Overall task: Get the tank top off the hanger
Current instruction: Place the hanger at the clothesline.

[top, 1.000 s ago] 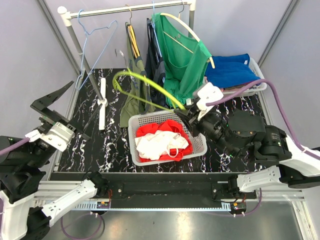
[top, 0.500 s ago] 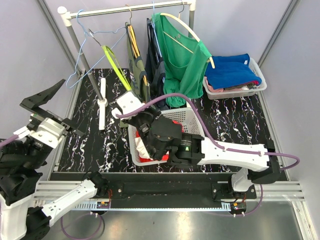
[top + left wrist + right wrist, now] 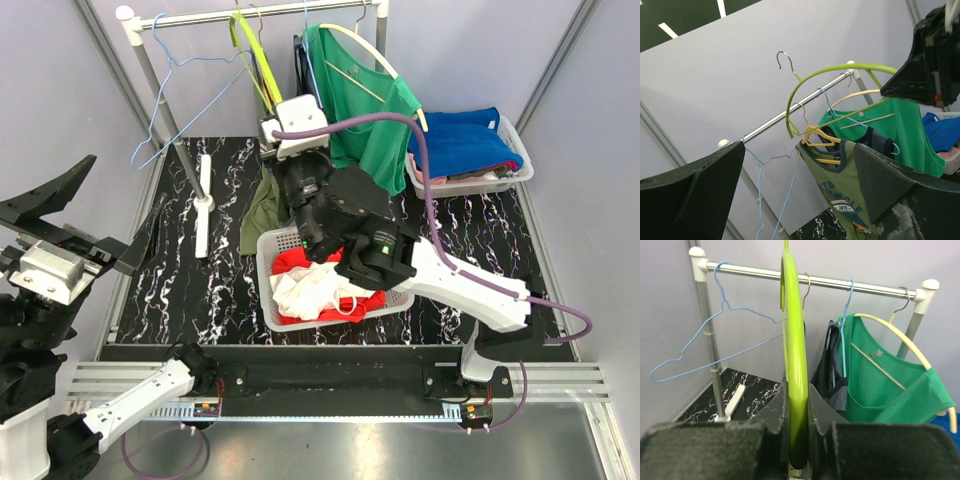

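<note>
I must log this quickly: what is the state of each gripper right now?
Left gripper: open, holding nothing.
Right gripper: closed on the lime hanger.

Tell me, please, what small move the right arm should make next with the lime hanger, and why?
Probably ease the lime hanger forward until its hook drops over the rail. The right end effector is shut on it, it is bare, and its hook appears clear of the rail.
</note>
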`<control>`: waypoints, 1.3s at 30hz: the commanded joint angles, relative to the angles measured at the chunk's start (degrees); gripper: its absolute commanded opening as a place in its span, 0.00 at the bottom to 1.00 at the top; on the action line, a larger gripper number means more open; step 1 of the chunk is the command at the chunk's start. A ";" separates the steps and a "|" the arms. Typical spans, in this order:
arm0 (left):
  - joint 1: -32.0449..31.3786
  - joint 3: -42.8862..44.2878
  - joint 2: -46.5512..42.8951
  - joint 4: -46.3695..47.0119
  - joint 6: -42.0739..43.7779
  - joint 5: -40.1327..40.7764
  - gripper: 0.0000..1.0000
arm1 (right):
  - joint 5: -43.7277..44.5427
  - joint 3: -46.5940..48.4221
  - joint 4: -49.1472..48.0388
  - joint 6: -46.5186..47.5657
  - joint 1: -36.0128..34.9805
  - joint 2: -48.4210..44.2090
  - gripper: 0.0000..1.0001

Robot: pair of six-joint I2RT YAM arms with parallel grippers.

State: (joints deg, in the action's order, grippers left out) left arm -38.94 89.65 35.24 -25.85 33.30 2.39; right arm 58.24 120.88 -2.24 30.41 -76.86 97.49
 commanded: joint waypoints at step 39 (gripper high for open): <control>-0.08 -1.40 -1.93 3.87 -1.75 3.41 0.99 | -11.74 25.10 14.19 -12.31 10.41 23.00 0.00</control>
State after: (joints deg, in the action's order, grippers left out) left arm -38.94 88.66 34.11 -24.29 31.86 4.38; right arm 48.31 140.92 13.89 18.20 -67.05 120.79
